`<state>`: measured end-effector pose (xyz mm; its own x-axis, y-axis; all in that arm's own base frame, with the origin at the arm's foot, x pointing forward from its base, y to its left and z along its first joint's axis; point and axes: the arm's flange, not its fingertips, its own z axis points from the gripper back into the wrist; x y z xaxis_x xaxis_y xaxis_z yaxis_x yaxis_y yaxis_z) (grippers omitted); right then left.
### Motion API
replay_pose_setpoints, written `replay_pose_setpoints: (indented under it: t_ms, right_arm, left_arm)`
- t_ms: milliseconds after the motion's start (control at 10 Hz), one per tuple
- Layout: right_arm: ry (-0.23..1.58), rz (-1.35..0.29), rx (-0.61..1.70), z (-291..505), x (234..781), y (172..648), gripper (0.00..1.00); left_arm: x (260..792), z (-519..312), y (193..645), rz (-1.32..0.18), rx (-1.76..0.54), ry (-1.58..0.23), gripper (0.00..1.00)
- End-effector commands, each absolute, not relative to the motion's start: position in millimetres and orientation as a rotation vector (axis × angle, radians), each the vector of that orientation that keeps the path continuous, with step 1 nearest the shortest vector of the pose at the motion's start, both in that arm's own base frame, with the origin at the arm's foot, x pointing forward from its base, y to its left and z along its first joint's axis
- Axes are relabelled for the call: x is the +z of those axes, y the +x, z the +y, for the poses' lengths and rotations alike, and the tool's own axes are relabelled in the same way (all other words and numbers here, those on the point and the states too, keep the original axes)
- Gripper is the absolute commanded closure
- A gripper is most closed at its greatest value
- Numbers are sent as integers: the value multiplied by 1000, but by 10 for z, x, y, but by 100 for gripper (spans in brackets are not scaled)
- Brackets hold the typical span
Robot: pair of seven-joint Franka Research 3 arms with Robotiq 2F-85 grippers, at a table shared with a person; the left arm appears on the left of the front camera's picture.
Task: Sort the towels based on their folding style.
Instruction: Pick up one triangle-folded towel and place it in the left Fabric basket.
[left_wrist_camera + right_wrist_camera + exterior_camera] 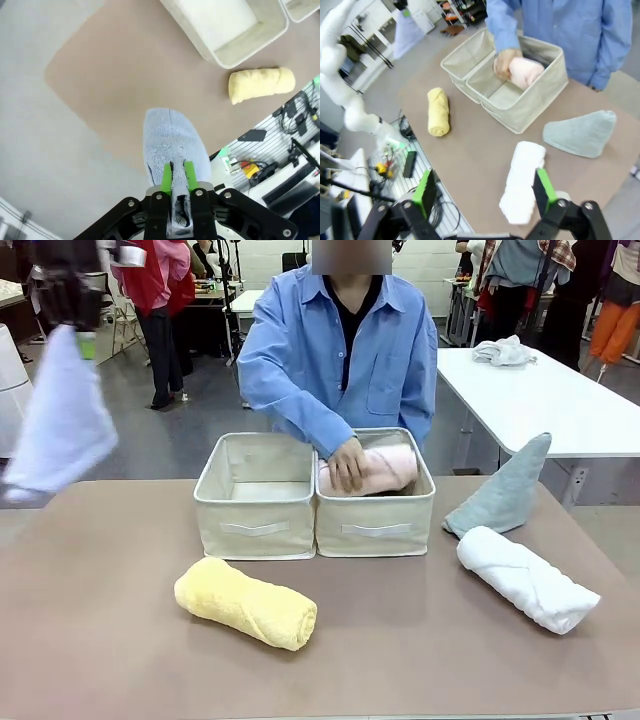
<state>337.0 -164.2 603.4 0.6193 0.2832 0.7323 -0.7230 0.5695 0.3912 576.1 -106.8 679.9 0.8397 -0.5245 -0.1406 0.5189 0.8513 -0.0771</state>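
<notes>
Left hand [178, 166] clamped (right hand [485, 176] agape).

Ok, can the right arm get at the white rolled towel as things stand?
Probably yes. The right gripper hangs open above the white roll, which lies bare on the table; the grey-green cone lies apart from it, and the person's hand is in a bin.

table [100, 640] | middle: left bin [255, 525] touching right bin [375, 532] | near: yellow roll [245, 602] | right: white roll [527, 578], grey-green cone [505, 490]
</notes>
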Motion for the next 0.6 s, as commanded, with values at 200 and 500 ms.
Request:
replay_pose_setpoints:
  t_ms: [200,500]
  right_arm:
    - [762,-682,657,-1653,6028,3375,0]
    - [762,-682,657,-1653,6028,3375,0]
  left_arm:
    - [6965,-1507,6207,212,-662,4,89]
    - [6526,-1551,5986,213,-649,-21,89]
